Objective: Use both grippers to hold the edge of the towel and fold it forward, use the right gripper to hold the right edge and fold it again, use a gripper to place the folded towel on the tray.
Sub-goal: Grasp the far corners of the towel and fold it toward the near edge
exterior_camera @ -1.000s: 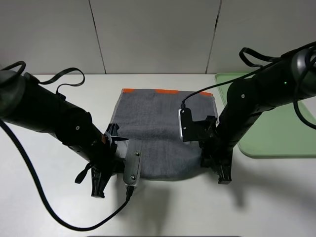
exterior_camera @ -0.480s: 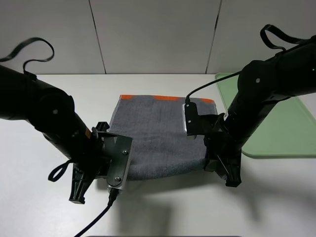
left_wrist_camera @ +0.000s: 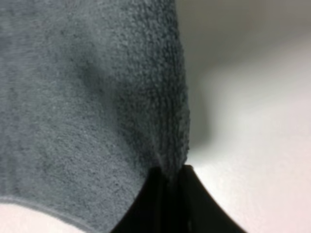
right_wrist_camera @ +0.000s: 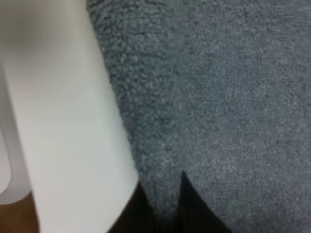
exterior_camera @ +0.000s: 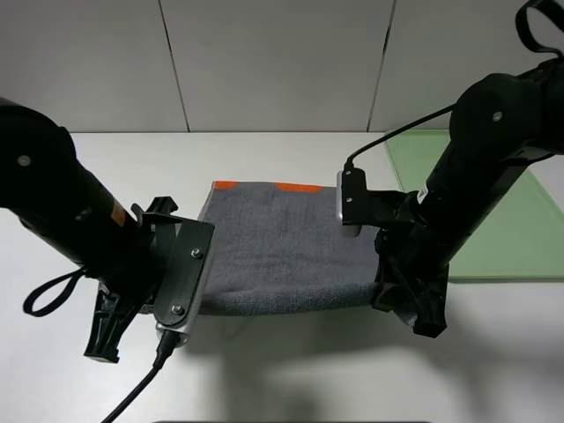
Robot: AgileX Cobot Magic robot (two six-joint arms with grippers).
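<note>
first fold: near edge of the towel raised between your two grippers
your left gripper (left_wrist_camera: 170, 178) is pinched closed on the towel (exterior_camera: 282, 256) at its near left corner, and your right gripper (right_wrist_camera: 163, 196) is pinched on the near right corner. the held edge runs left to right, hanging above the table (exterior_camera: 291, 379). the orange band (exterior_camera: 300, 188) lies flat, straight ahead of both grippers, so i judge the fold goes forward toward it, evenly. the tray (exterior_camera: 520, 238) sits to the right, nearer your right arm. count: one towel, one tray, two grippers
</note>
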